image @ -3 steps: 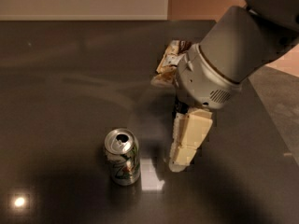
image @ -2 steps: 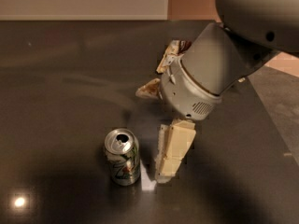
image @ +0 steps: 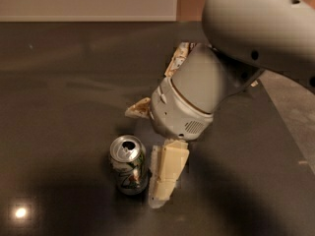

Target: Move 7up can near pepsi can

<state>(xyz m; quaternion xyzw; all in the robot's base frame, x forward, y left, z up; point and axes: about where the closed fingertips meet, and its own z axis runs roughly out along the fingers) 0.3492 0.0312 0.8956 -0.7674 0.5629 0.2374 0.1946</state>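
The 7up can point(image: 129, 165) stands upright on the dark tabletop point(image: 64, 107), silvery with green markings and an open top. My gripper point(image: 166, 178) hangs down from the big grey arm point(image: 197, 92), right beside the can's right side and still well above the table. I cannot tell whether it touches the can. The pepsi can is out of view.
A crinkled snack bag point(image: 176, 58) lies behind the arm, and one corner of it point(image: 139, 108) sticks out on the left. The table's right edge point(image: 280, 117) runs diagonally, with grey floor beyond. A pale wall panel point(image: 88, 1) is at the back.
The arm has swung left and down. The gripper has moved from well right of the 7up can to right beside it. The can has not moved.
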